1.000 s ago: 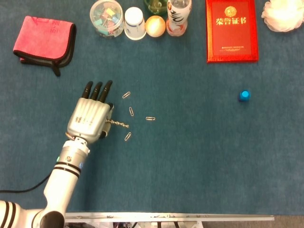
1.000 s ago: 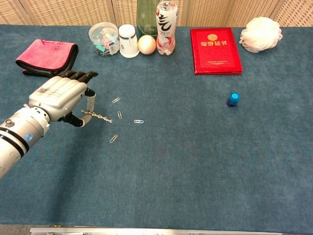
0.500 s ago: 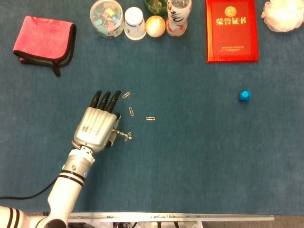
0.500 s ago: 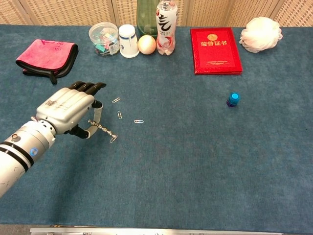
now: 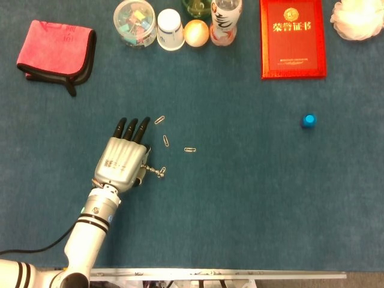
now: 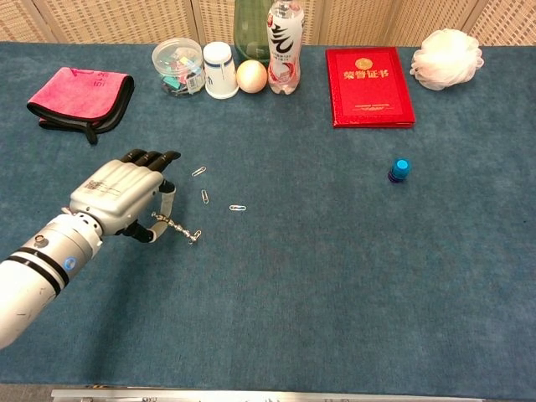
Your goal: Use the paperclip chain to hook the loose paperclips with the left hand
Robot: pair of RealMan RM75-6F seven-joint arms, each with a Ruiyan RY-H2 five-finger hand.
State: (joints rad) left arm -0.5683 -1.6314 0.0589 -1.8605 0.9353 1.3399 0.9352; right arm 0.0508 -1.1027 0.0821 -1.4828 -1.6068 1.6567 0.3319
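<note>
Surface: a desk covered in dark teal felt, seen from above in the head view and from the front in the chest view.
Left hand: the left hand lay palm down over the desk's left half, its dark fingertips pointing toward the far edge; it pinched one end of the paperclip chain at its thumb side, the other fingers held straight.
Paperclip chain: short and silvery, it stretched from the hand toward the desk's right edge, its free end touching or overlapping one loose clip; whether that clip was hooked cannot be told.
Loose paperclips: three loose paperclips lay apart on the felt just beyond the chain, between the hand and the desk's centre.
Right hand: seen in neither view.
Far edge, left to right: a folded pink cloth near the left corner, a clear jar of coloured clips, a white cup, an egg, a bottle, a red booklet, a white mesh puff at the right corner.
Right half: a small blue cap standing alone.
</note>
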